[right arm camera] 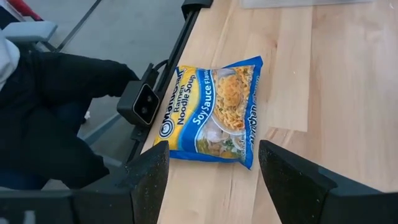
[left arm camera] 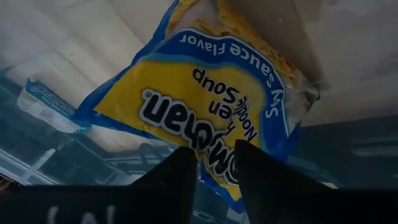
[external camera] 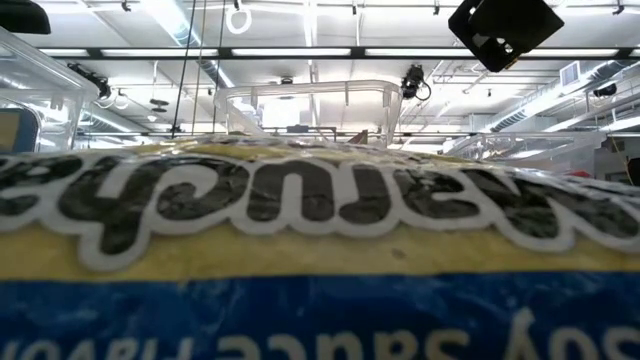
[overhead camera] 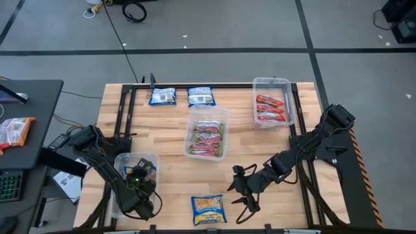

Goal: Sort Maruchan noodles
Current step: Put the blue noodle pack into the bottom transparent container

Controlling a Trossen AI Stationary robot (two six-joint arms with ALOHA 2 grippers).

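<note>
A blue-and-yellow noodle packet (left arm camera: 205,93) sits below my left gripper (left arm camera: 216,167), which is part open and opening over the clear tub (overhead camera: 119,161) at the table's near left. In the high view the left gripper (overhead camera: 138,184) covers much of that tub. A second blue-and-yellow packet (overhead camera: 208,209) lies flat at the near edge. My right gripper (overhead camera: 236,195) is open just right of it, and in the right wrist view its fingers (right arm camera: 155,168) stand short of the packet (right arm camera: 214,115). That packet also fills the low view (external camera: 320,230). My left gripper has its two fingers apart, with the blue-and-yellow packet beyond their tips, at the edge beside the Maruchan lettering (left arm camera: 214,146). The packet stretches away from the fingertips, tilted. Whether its far end rests on the tub, I cannot tell.
Two blue packets (overhead camera: 162,96) (overhead camera: 201,96) lie by the far edge. A middle tub (overhead camera: 224,114) holds green-pink packets, and a far right tub (overhead camera: 289,84) holds red ones. Bare wood lies between the tubs. A low-view camera (right arm camera: 144,102) sits at the near edge.
</note>
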